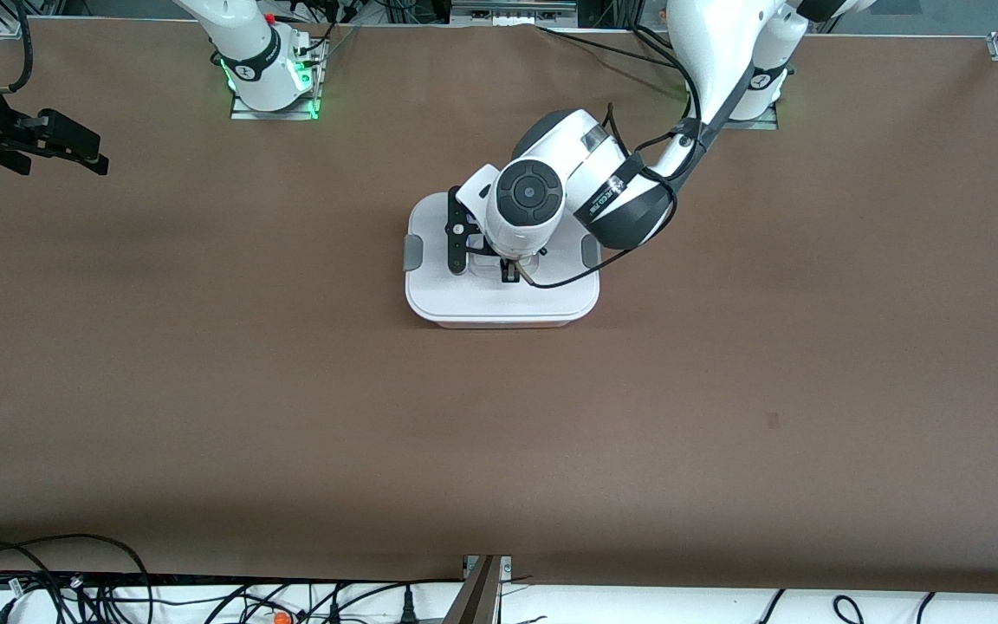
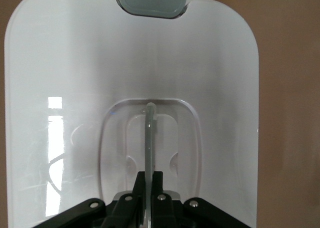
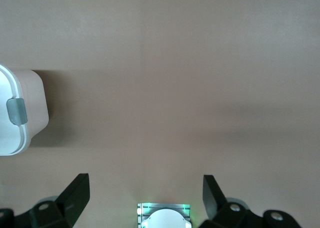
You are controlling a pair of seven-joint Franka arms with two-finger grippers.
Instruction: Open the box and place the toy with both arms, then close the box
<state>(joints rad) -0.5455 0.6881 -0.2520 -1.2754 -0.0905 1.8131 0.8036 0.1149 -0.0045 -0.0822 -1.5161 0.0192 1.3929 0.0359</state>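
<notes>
We see the box (image 1: 502, 299) at mid-counter, lid on. Our left gripper (image 2: 148, 198) is down on it, its fingers (image 2: 156, 188) pinched shut on the clear handle (image 2: 149, 138), which runs between them. Our right gripper (image 3: 145, 195) waits over the counter's right-arm end, fingers (image 3: 75, 193) wide, holding nothing.

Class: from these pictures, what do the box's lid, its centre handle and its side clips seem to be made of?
Lid: probably glossy white plastic; it mirrors bright window light. Centre handle: clear plastic, apparently; the recess shows through it where the left gripper pinches it. Side clip: matte grey plastic, or perhaps rubbery.
</notes>
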